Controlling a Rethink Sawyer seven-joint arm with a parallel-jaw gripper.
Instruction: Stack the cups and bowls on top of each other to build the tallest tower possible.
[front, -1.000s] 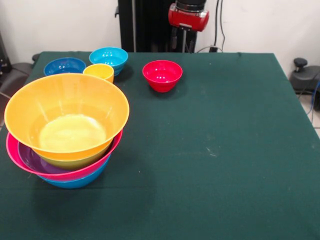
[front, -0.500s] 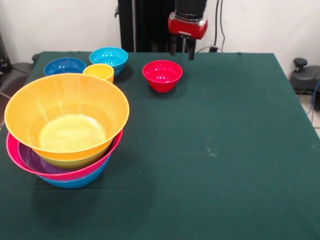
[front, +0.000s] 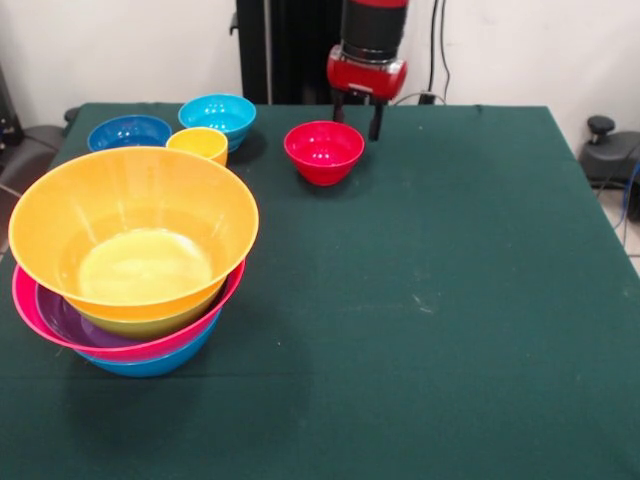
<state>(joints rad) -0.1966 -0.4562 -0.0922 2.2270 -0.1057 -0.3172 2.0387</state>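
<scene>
On the green table (front: 450, 300) the tower (front: 130, 260) sits at one corner, orange bowl on top. The gripper (front: 357, 115) has dropped lower over the last second, fingers apart and empty, just behind the red bowl (front: 324, 150), likely its next pick.

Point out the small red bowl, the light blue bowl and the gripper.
small red bowl (front: 324, 150), front view, on its glossy inside.
light blue bowl (front: 217, 112), front view, on its inner floor.
gripper (front: 357, 113), front view, midway between its two dark fingertips, which stand apart.
</scene>
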